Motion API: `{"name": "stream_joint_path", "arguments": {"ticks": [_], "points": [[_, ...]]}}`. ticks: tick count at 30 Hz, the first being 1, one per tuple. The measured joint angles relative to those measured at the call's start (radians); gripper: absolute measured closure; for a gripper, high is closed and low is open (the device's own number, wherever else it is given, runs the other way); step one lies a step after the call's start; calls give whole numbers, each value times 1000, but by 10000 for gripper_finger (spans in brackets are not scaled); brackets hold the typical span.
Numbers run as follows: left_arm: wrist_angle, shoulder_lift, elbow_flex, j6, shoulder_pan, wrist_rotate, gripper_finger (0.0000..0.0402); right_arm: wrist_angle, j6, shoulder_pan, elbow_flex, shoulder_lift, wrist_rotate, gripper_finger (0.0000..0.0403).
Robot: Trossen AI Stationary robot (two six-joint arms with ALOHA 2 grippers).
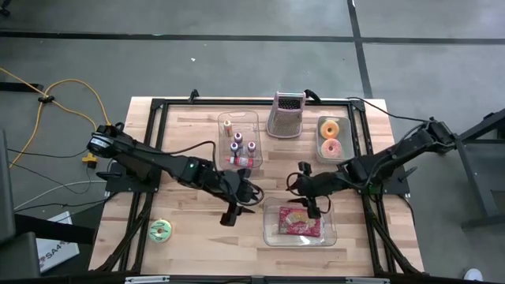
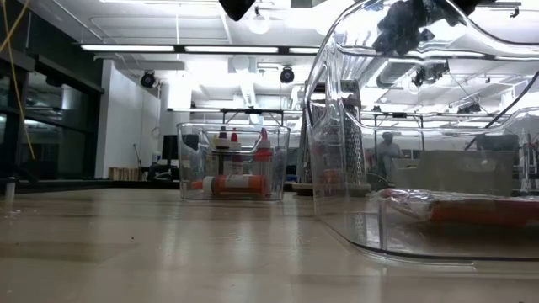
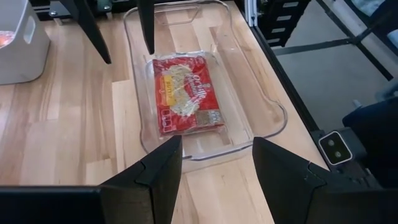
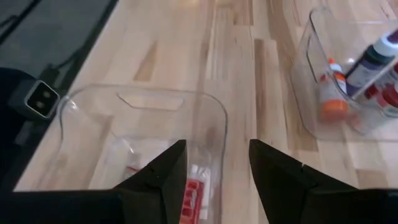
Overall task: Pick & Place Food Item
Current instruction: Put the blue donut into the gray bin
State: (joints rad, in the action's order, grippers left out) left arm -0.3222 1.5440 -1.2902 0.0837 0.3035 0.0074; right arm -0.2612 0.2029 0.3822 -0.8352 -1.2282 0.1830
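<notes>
A red food packet point(image 3: 186, 93) lies flat on the floor of a clear plastic tray point(image 1: 272, 233) near the table's front edge; the low view shows the packet point(image 2: 472, 206) too. My left gripper point(image 1: 239, 211) hovers open just left of the tray, and its wrist view point(image 3: 216, 162) looks along the tray. My right gripper point(image 1: 309, 207) hangs open above the tray's far edge, and its fingers point(image 4: 217, 168) frame the tray's corner and the packet point(image 4: 194, 186). Neither gripper holds anything.
A clear bin of small bottles point(image 1: 239, 138) stands at the table's middle back, with a metal grater point(image 1: 286, 114) to its right. Farther right is a container with two doughnuts point(image 1: 331, 138). A green doughnut lies at the front left. Bare wood lies between the bin and the tray.
</notes>
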Motion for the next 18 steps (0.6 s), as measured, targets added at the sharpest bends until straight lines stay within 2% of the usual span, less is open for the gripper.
{"name": "stream_joint_path", "arguments": {"ticks": [18], "points": [[-54,0,0,48,23,-2,211,42,3,4,0,0,-3,240]]}}
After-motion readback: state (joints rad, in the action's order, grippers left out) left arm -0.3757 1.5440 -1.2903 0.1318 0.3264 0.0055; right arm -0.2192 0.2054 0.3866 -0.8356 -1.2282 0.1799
